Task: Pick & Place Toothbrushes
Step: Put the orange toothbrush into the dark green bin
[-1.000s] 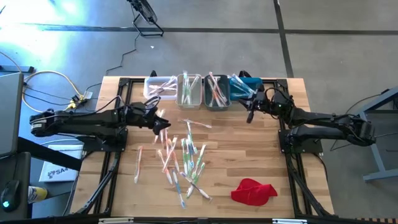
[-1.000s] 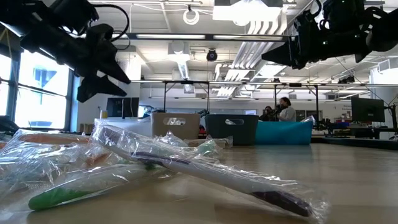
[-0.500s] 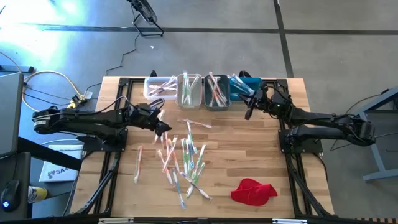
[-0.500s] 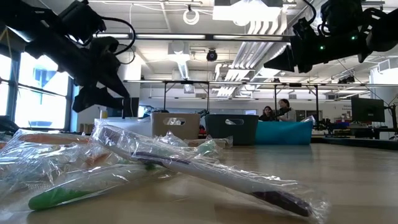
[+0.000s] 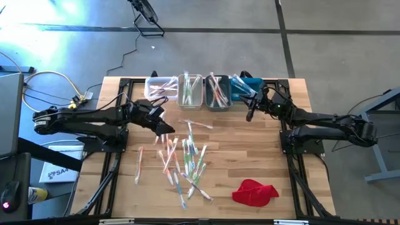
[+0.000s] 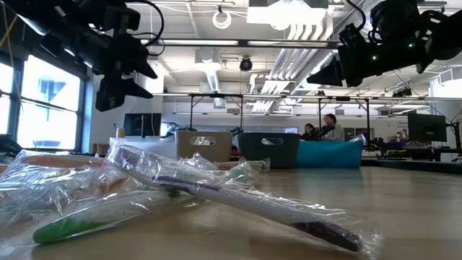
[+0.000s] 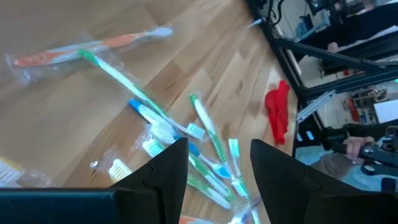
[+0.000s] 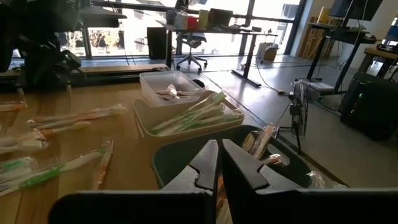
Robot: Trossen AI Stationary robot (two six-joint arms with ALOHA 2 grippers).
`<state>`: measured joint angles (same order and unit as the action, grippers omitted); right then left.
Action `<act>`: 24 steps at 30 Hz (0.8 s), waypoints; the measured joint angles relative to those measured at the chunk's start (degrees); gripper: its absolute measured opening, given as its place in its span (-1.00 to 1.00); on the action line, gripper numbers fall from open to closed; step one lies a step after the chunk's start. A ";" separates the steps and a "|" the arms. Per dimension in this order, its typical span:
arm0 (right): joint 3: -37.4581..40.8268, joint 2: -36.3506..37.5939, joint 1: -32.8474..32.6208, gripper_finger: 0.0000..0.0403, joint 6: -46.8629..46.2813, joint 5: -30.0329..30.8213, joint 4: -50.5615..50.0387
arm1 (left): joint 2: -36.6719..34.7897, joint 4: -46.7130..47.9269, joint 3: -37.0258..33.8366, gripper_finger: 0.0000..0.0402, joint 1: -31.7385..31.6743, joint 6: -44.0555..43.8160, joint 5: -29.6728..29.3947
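Observation:
Many wrapped toothbrushes (image 5: 181, 156) with orange, green, blue and white handles lie scattered flat on the wooden table's middle; they also show in the left wrist view (image 7: 186, 130) and close up in the low view (image 6: 216, 191). More toothbrushes stick out of the bins at the far edge. My left gripper (image 5: 161, 126) hovers open over the pile's far left part, its fingers (image 7: 166, 171) apart with nothing between them. My right gripper (image 5: 249, 114) hangs shut above the table beside the grey bin (image 8: 249, 152) and holds nothing.
Along the far edge stand a white bin (image 5: 160, 87), a beige bin (image 5: 189, 91), a grey bin (image 5: 217, 92) and a blue bin (image 5: 248, 87). A red cloth (image 5: 254, 192) lies near the front right. Bare wood shows right of the pile.
My left gripper has dipped a little toward the pile, then risen again, rolling at the wrist; it stays open. The toothbrushes have not moved.

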<state>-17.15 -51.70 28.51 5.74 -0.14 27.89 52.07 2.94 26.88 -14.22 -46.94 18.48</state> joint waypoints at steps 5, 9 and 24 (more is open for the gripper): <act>0.00 0.00 0.00 -0.94 0.04 0.02 -0.80 | 0.00 0.29 0.25 -0.15 0.00 0.18 -2.38; 0.00 0.00 0.02 -0.94 0.04 0.02 -0.80 | 0.49 0.54 0.27 -0.15 0.00 0.18 -2.63; 0.00 0.00 0.02 -0.94 1.25 0.19 -0.53 | 4.78 0.74 0.30 -0.15 0.00 0.27 -2.63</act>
<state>-17.15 -51.70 28.53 6.99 0.05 27.36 56.86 3.68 27.19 -14.22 -46.68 15.85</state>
